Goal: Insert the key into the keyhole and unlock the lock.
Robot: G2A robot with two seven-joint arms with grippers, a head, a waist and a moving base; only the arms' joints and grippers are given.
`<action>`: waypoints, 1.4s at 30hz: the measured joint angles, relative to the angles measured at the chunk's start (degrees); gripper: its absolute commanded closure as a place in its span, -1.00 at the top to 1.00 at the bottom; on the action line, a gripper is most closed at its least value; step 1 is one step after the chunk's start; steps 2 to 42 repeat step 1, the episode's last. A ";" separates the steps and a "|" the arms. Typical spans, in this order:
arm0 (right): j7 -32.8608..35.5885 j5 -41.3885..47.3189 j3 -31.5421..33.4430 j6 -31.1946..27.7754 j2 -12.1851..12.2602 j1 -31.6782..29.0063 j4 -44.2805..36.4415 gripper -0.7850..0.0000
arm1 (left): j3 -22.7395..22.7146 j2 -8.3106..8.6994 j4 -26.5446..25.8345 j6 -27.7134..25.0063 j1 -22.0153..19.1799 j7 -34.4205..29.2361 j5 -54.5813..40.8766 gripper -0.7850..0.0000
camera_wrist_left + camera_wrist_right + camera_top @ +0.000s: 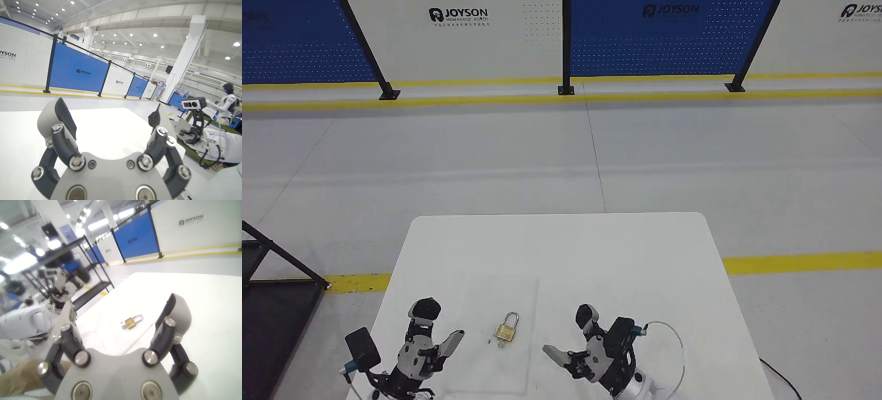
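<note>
A small brass padlock (507,329) with a silver shackle lies flat on the white table (642,270), near the front edge and between my two arms. A tiny silver key (490,342) sits in the keyhole of the lock body. The right wrist view shows the padlock (130,323) and the key (123,327) a short way ahead of my right gripper (119,308). That gripper is open and empty. In the top view my right gripper (567,335) is to the lock's right. My left gripper (439,325) is to its left, open and empty (109,115).
A thin clear sheet (527,375) lies under the lock. A black shelf rack (262,290) stands off the table's left side. A white cable (672,345) loops beside the right arm. Blue and white barrier panels (662,35) line the far floor.
</note>
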 measured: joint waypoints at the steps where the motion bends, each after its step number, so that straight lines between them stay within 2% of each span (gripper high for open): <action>1: 0.23 -0.24 0.60 0.37 0.07 0.16 0.03 1.00 | -0.02 -0.10 -0.05 0.66 -0.44 -0.74 0.28 1.00; 42: 0.23 -0.24 0.60 0.37 0.07 0.16 0.03 1.00 | -0.02 -0.10 -0.05 0.66 -0.44 -0.74 0.28 1.00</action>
